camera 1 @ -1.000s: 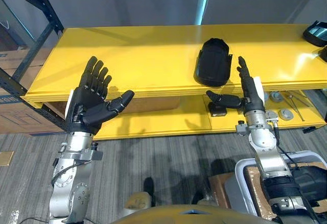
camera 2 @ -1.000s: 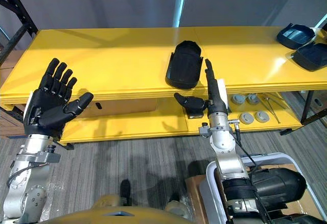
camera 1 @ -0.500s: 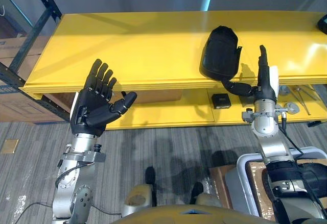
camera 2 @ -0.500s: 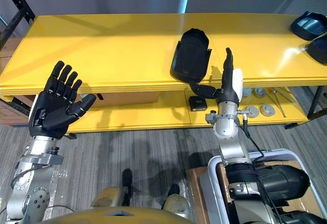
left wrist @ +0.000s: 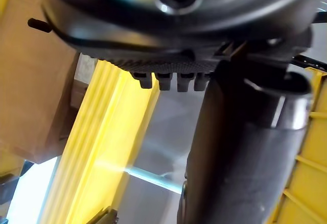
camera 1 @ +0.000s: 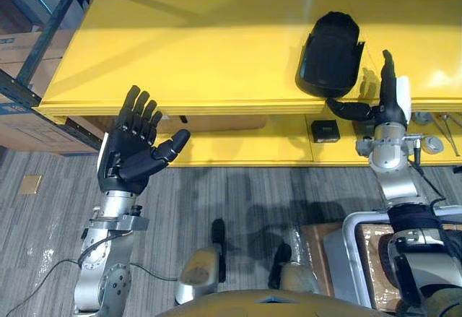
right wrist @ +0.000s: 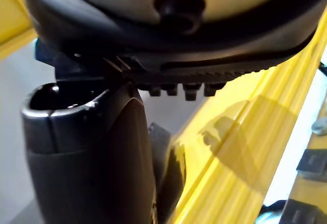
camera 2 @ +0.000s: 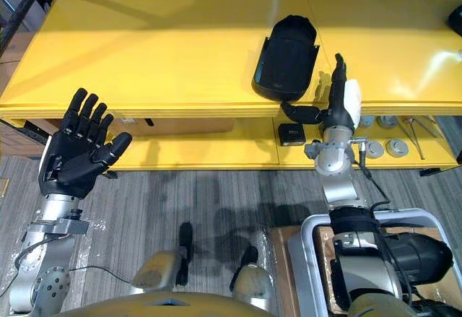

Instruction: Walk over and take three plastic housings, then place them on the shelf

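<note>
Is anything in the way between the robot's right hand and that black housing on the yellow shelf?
Nothing visible does. The open right hand stands just beside the black housing, with bare yellow shelf between them.

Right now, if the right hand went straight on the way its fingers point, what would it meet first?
Probably only the bare yellow shelf top: the open right hand points past the black housing, just beside it; height is unclear.
</note>
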Robot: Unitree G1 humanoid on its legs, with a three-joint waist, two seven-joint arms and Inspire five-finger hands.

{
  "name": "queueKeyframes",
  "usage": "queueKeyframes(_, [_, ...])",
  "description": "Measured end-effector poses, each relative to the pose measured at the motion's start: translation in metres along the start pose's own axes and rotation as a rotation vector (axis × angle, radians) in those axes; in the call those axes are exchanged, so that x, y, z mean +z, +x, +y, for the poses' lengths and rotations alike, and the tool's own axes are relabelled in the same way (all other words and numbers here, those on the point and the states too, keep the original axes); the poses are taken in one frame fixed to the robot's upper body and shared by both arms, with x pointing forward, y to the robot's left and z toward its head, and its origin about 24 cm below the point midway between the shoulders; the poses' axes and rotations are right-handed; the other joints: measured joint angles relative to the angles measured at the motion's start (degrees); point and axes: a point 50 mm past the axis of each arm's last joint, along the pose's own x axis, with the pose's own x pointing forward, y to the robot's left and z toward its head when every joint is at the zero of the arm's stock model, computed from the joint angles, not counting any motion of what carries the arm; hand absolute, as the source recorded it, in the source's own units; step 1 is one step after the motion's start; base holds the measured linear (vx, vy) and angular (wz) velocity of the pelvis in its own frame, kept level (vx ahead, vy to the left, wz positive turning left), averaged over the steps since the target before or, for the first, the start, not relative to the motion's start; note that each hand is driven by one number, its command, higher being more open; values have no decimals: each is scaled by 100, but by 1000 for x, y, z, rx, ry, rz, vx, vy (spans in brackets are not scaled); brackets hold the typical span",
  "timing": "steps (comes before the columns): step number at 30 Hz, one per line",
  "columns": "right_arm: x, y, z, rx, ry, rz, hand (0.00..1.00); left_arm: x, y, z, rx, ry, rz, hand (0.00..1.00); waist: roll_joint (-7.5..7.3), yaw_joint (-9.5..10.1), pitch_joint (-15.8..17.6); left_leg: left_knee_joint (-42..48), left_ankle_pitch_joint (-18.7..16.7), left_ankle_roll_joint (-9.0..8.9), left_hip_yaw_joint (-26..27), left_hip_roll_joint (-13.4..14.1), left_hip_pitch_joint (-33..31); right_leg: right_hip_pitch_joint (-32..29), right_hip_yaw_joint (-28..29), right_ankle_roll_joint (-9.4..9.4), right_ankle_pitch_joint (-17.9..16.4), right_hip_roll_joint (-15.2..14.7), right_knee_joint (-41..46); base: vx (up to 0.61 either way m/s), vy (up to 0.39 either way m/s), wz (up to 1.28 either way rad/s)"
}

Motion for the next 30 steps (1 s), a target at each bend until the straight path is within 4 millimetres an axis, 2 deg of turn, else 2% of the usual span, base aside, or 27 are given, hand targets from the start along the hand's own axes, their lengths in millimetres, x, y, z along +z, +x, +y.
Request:
queueKeyframes(6, [11,17,-11,-57,-8,-32,100,0,2,-2,3,-19,-12,100,75,-4,124,-20,58,-5,-29,2,-105,-166,-15,-4,-15,-11,139,-4,-9,1])
queueKeyframes(10, [19,30,-26,-134,-14,-46,100,-1,3,-6,-14,-29,-11,100,200,18,242,-117,161,2,-107,-8,-133,-192,-94,-30,-33,-15,154,-16,-19,12])
queueKeyframes(15, [21,31,-26,-141,-12,-51,100,-3,0,-5,-11,-28,4,100,212,49,248,-129,195,37,-105,-3,-127,-194,-106,-15,-24,-22,165,23,-23,1])
queueKeyframes(19, [26,27,-27,-141,-16,-86,100,-5,-3,-6,-19,-32,18,100,212,21,247,-226,204,35,-70,-2,-5,-140,-74,5,-50,-20,169,34,-36,-5])
queueKeyframes(23, [47,15,-26,-101,-35,-225,100,-6,-4,-6,-20,-32,23,100,211,-1,247,-245,178,7,-8,11,41,-132,-30,8,-55,-11,164,17,-17,-6])
queueKeyframes(27, [63,2,-27,37,-91,-349,100,-7,-5,-7,-31,-34,31,100,186,0,233,-310,154,-2,17,13,177,-21,-28,29,-72,-1,142,17,-19,-3])
queueKeyframes(30, [69,-1,-21,132,-134,-399,100,-8,-7,-5,-35,-23,50,100,102,-2,189,-323,153,-2,31,17,215,37,-38,31,-70,15,97,10,-9,1])
